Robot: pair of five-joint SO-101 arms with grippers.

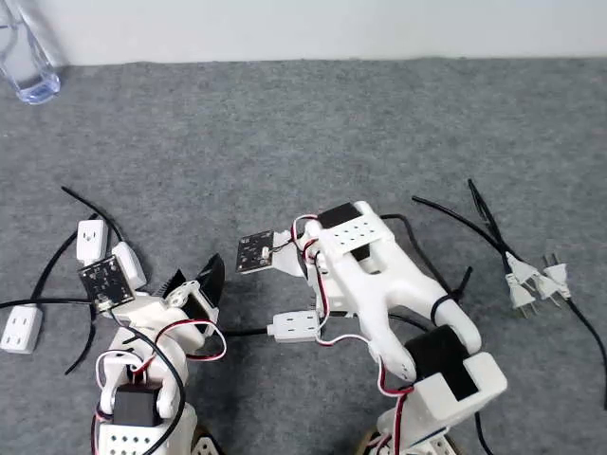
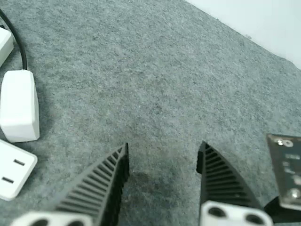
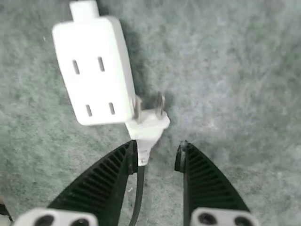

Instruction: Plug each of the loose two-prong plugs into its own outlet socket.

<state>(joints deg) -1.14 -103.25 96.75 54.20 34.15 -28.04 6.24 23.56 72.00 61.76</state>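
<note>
Jaws of the right gripper (image 3: 156, 145) stand apart with nothing clamped. One finger (image 3: 108, 179) lies against the neck of a white two-prong plug (image 3: 149, 126); the other finger is clear of it. The plug's black cord (image 3: 138, 193) runs back alongside the first finger. The plug lies flat on the grey carpet (image 3: 235, 70) with its prongs bare, just beside the corner of a white outlet block (image 3: 91, 70). Cannot tell whether a prong touches the block's side. The block is face up, with both slot pairs unfilled. In the high view the right arm (image 1: 379, 284) rises from its base at the near edge, reaches forward and folds down at the wrist above this block, which sits between the two arms. The left gripper (image 2: 164, 148) is also spread wide and grips nothing, low over bare carpet. The left arm (image 1: 156, 318) is crouched short at the near-left, gripper angled toward the table's middle. A second outlet (image 1: 128, 263) sits just beside its wrist, a third outlet (image 1: 92, 240) lies past that, and a fourth outlet (image 1: 21, 329) is out at the left edge, each trailing a black cord. Three loose plugs (image 1: 522, 292) lie close together well off to the right. A clear bottle (image 1: 28, 62) stands at the far-left corner by the wall.
</note>
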